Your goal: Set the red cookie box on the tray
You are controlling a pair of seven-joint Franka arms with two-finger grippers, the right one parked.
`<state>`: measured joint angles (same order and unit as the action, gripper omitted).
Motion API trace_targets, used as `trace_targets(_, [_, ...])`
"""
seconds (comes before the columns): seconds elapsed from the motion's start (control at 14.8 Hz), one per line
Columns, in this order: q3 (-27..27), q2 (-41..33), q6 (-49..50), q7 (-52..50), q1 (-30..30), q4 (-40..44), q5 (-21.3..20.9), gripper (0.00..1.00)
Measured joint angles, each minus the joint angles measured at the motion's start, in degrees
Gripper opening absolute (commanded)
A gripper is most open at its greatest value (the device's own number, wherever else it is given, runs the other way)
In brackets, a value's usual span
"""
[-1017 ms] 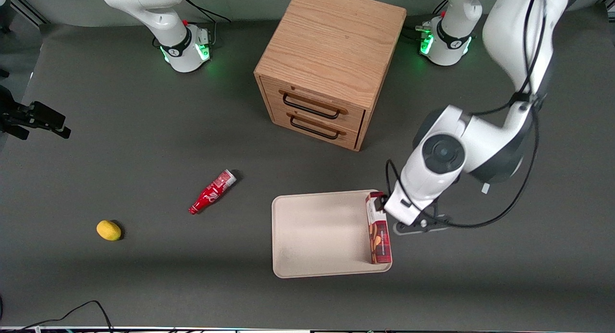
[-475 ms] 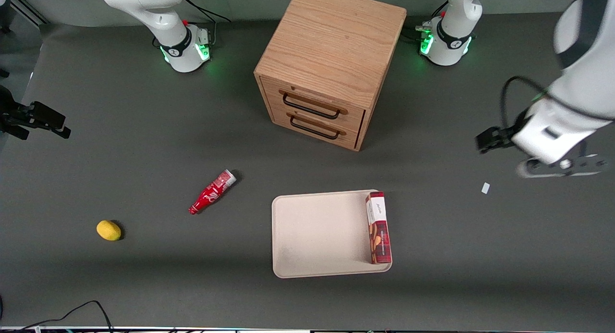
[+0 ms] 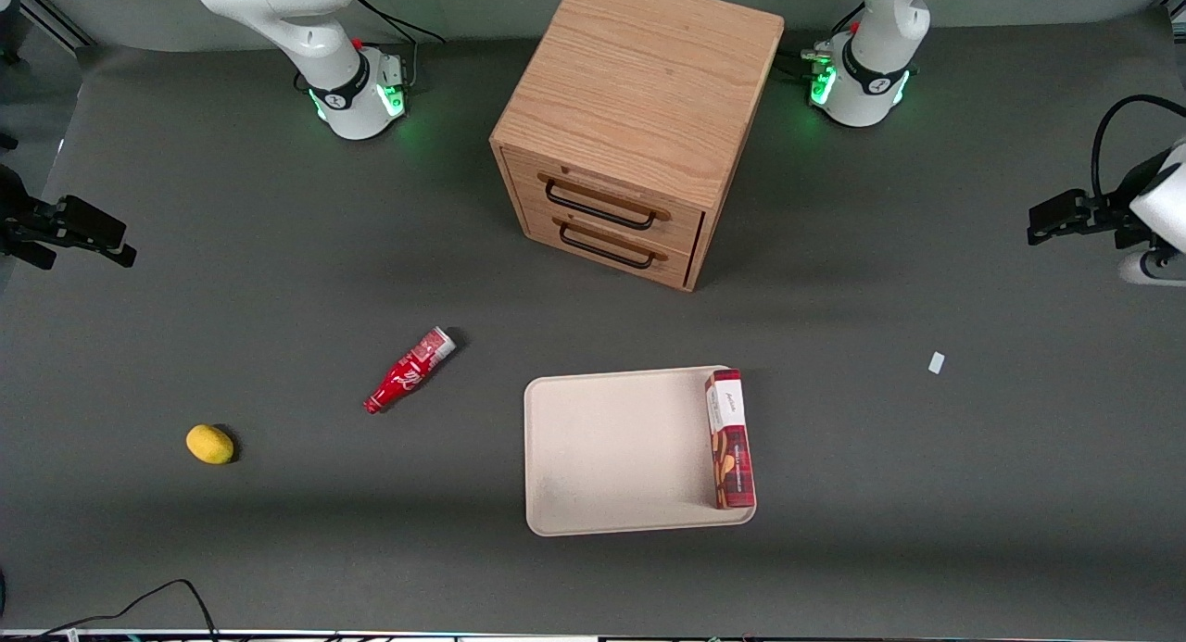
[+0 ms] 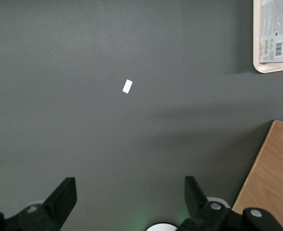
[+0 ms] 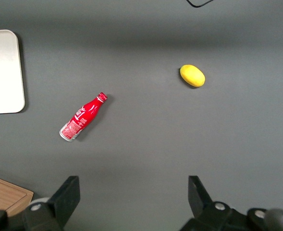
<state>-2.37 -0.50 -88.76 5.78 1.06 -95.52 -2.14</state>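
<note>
Cream-coloured and flat, the tray (image 3: pixel 621 452) lies on the dark grey table (image 3: pixel 278 281), nearer to the front camera than the wooden drawer cabinet (image 3: pixel 639 123), roughly in front of its two black-handled drawers. On the tray, lying along the rim at the working arm's end, is the red cookie box (image 3: pixel 728 438), its white end panel turned toward the cabinet and its plaid part with the cookie pictures running toward the front camera. It rests inside the tray's edge, with the wide bare part of the tray beside it.

From the left wrist camera, one corner of the tray (image 4: pixel 271 67) shows with the box's pale, barcoded end (image 4: pixel 275 31) sitting in it, and an edge of the cabinet (image 4: pixel 271 178) is in sight too.

Well apart from the tray, at the working arm's end of the table, the gripper (image 3: pixel 1061 218) hangs above bare table, holding nothing. Its jaws stand wide apart in the wrist view, the gripper (image 4: pixel 129 197) over empty grey surface. A small white scrap (image 3: pixel 936 362) lies on the table between the tray and the gripper.

Toward the parked arm's end from the tray, a red soda bottle (image 3: pixel 409 371) lies on its side, and a yellow lemon (image 3: pixel 209 444) sits farther out still.
</note>
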Motion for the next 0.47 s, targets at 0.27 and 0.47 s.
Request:
trace_targets(0.27, [-0.2, -6.1, -1.9, 0.1, 0.0, -7.1, 0.1, 1.0])
trace_targets(0.47, [-0.1, -6.9, -0.6, 1.5, 0.0, -6.5, 0.1, 1.0])
